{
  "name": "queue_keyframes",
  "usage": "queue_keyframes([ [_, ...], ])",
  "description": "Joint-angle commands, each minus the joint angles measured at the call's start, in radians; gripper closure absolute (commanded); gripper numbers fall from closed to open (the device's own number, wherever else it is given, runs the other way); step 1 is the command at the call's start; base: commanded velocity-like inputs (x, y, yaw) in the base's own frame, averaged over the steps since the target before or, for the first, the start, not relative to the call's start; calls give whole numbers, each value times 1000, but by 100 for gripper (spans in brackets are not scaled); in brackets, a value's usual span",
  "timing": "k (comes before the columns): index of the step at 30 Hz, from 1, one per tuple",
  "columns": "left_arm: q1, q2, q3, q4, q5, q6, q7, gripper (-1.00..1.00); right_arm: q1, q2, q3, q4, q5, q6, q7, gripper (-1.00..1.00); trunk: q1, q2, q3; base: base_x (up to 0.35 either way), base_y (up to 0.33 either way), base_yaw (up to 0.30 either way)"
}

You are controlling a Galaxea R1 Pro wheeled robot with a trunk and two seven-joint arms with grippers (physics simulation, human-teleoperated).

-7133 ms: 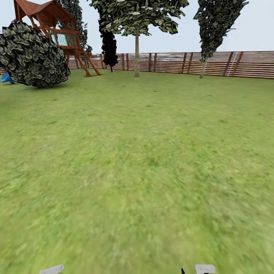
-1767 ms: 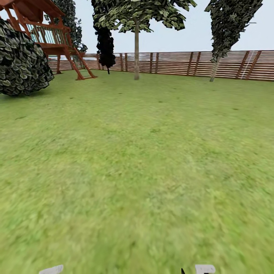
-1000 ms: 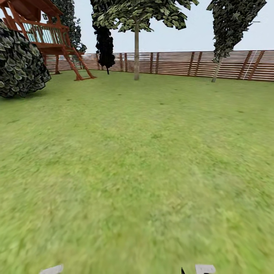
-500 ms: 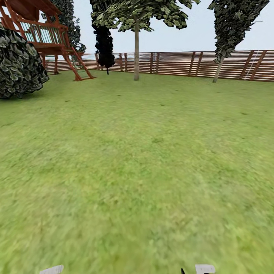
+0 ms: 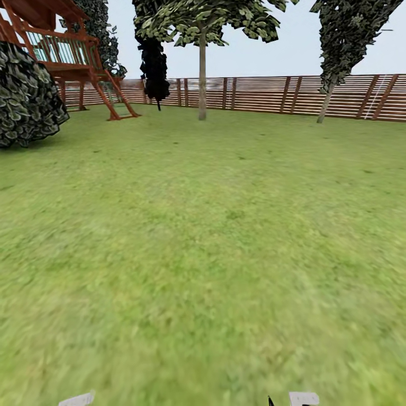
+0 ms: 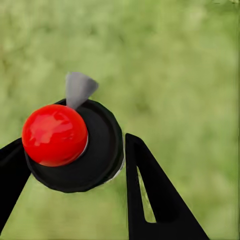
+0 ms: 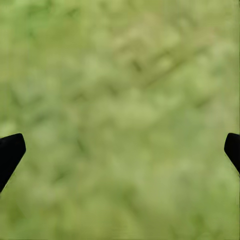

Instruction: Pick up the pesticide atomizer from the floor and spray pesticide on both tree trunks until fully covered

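One wide green lawn [image 5: 214, 237] is spread ahead of both arms in the head view, and the same blurred grass is seen past the fingers in the two wrist views. It is closed at the far side by one brown slatted fence [image 5: 270, 95], well apart from the grippers.

Against that fence three slim-trunked trees are counted: a pale-trunked one with light green foliage [image 5: 202, 73] straight ahead, a leaning dark-leaved one [image 5: 338, 51] ahead toward the right arm's side, and a small, nearly black one [image 5: 154, 62] just beside the first, toward the left arm's side. Whether any of these is one of the trees to be sprayed cannot be told from here. Further to the left arm's side one large round dark bush [image 5: 25, 96] is seen, with one red-brown wooden play tower [image 5: 67, 51] behind it (its ladder slanting down to the grass).

One pesticide atomizer [image 6: 75, 145] is held in the left gripper [image 6: 75, 175]: a round black cap with one red ball-shaped knob on top and one small grey nozzle projecting from it, seen from above. The two black fingers [image 6: 150, 195] are closed against the cap's sides, so the bottle is grasped between them.

The right gripper [image 7: 120, 150] is spread wide, with its two black fingertips [image 7: 9, 152] at opposite edges of the right wrist view, nothing but grass lying between them.
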Motion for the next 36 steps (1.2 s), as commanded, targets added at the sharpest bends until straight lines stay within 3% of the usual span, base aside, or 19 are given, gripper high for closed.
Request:
queue_keyframes([
  [1,-1,0,-3,1,10,-3,-1,100,-1,0,-8,1,10,-3,-3,-100,0,0,-1,341,0,0],
  [36,-1,0,-3,1,11,-3,-1,100,-1,0,-8,1,10,-3,-3,-100,0,0,-1,341,0,0],
])
